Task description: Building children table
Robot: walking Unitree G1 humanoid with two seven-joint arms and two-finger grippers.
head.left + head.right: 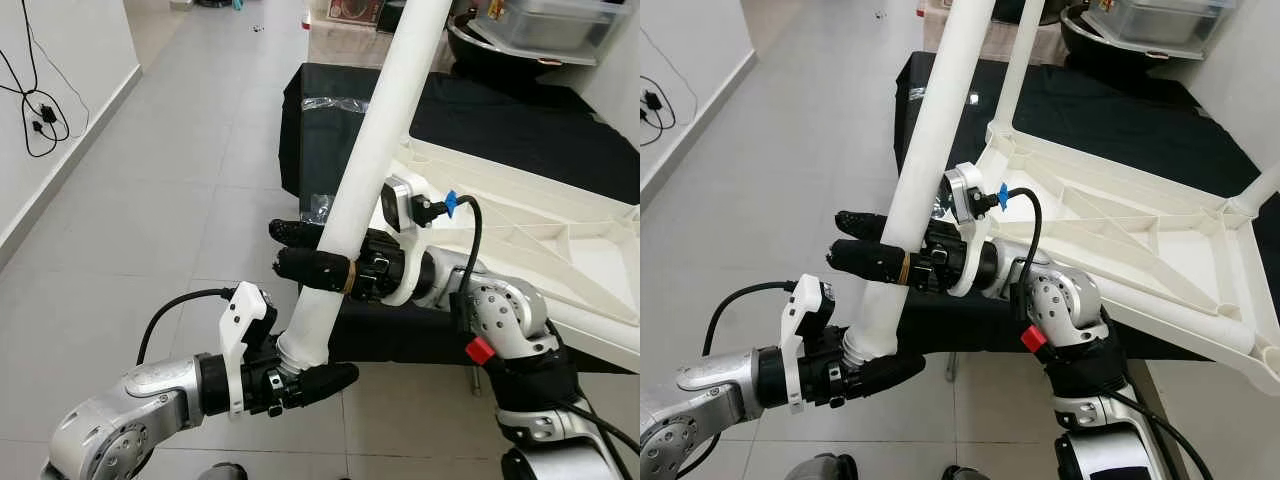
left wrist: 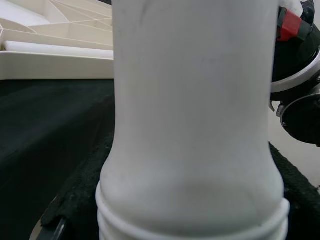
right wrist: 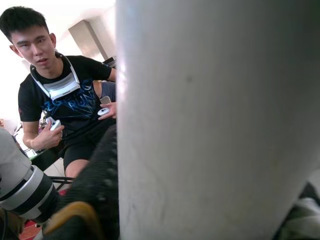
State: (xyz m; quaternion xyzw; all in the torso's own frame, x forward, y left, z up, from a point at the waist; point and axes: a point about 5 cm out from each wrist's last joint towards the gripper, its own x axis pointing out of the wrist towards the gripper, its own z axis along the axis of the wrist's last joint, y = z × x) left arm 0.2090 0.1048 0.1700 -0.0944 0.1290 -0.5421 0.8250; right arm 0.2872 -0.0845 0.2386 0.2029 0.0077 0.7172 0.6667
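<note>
- Where the black-draped bench [image 1: 1120, 110] stands on the grey tiled floor [image 1: 190, 170], an upturned white plastic tabletop [image 1: 1140, 240] resting on it, ribbed underside up, near edge jutting past the cloth.
- 1 white table leg [image 1: 370, 140] held in the air in front of the bench, tilted, top leaning away toward the tabletop's corner, threaded end [image 1: 298, 352] lowest.
- Left gripper [image 1: 305, 382] pinching the leg right at that threaded end, black fingers pressed to either side of it.
- Right gripper [image 1: 300, 250] clamped higher up the same leg, 2 long black fingers [image 1: 300, 265] wrapped across the shaft from the right.
- In the left wrist view, leg [image 2: 192, 120] close up, ridged rings at its base, tabletop [image 2: 50, 55] on black cloth behind.
- In the right wrist view, leg [image 3: 220, 120] against a black finger [image 3: 95, 185], with a seated person [image 3: 65, 105] in a black T-shirt beyond, a white controller in each hand.
- Black cable [image 1: 40, 110] hanging by the left wall.
- 2nd white leg [image 1: 1018, 60] standing upright in the tabletop's far corner.
</note>
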